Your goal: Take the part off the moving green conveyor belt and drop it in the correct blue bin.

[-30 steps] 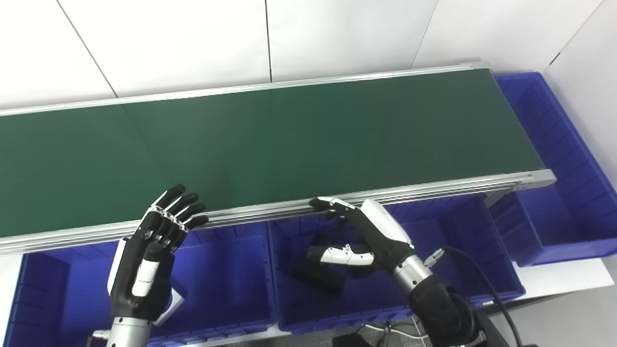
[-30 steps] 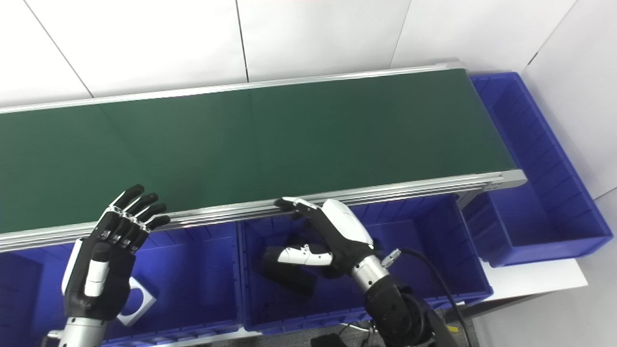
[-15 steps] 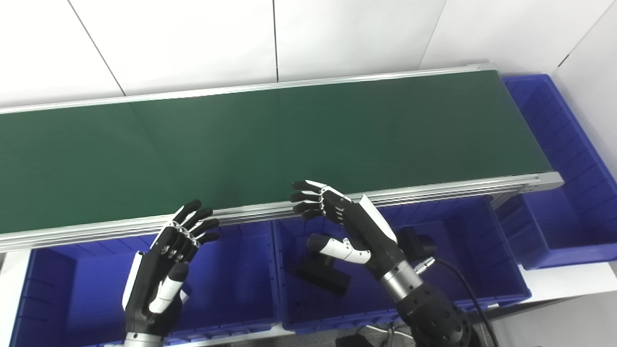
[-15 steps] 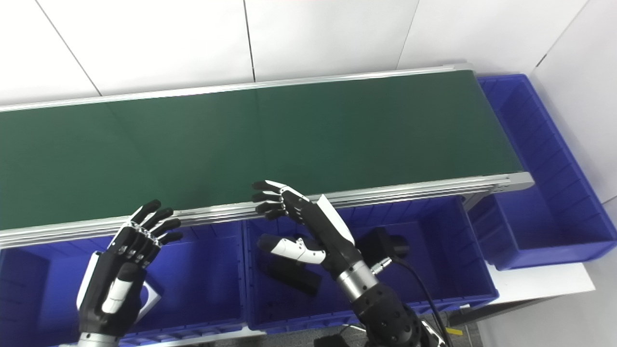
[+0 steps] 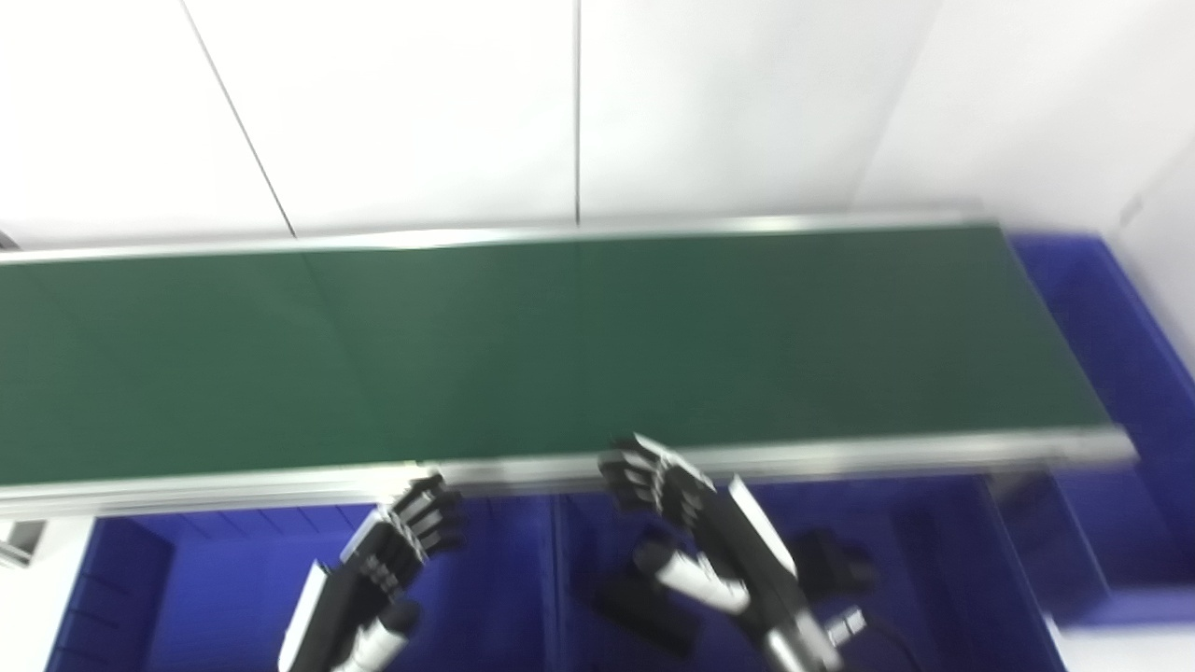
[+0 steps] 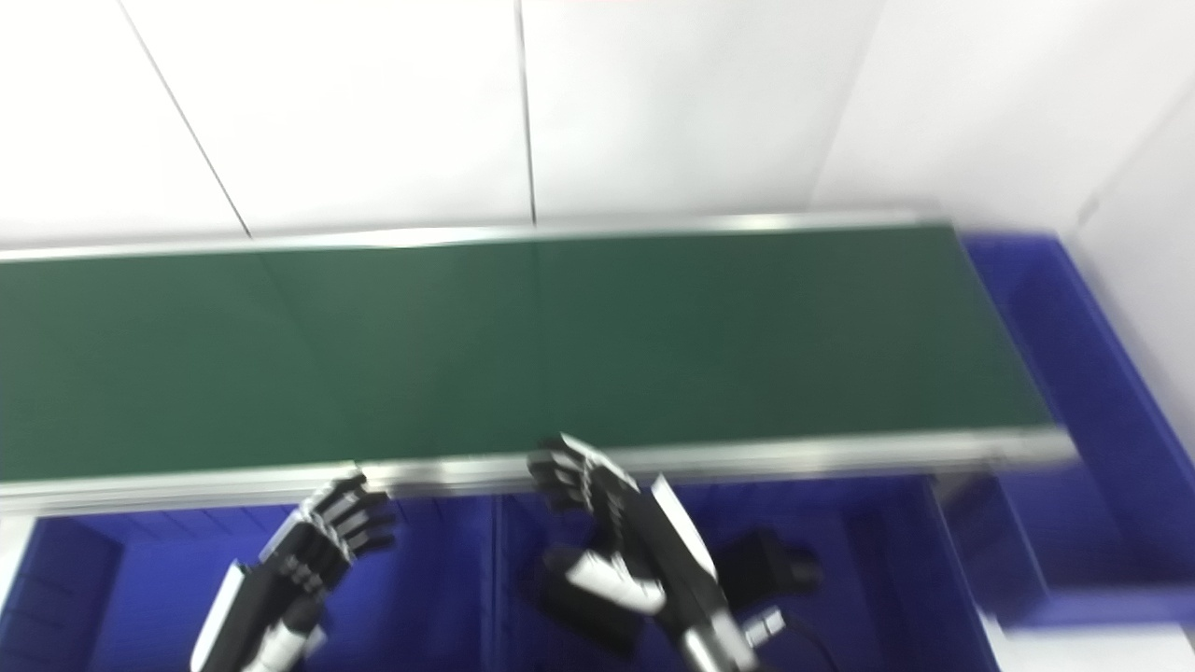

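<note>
A long green conveyor belt [image 5: 579,345] is seen from above, running from the left edge of the picture to the right, with silver metal rails along its far and near sides. Nothing is seen lying on the belt's surface. The pictures are blurred.

Below the near rail, a row of blue bins is set. The left bin [image 5: 233,579] lies under the left hand, the middle bin [image 5: 943,579] under the right hand, and a third blue bin [image 5: 1111,345] is placed past the right end of the belt.

The left hand [image 5: 383,569] is held low in the picture, over the left bin, with its dark fingers [image 5: 425,518] spread apart and pointing up toward the near rail. Nothing is held in it.

The right hand [image 5: 695,523] is raised over the middle bin, its fingertips just at the near rail of the belt. Its fingers are apart, the thumb is held out to the side, and nothing is gripped.

Two dark parts are seen lying inside the middle bin: a flat black part [image 5: 644,607] just below the right thumb, and a second black part [image 5: 831,565] to the right of the wrist. Their shapes cannot be told through the blur.
</note>
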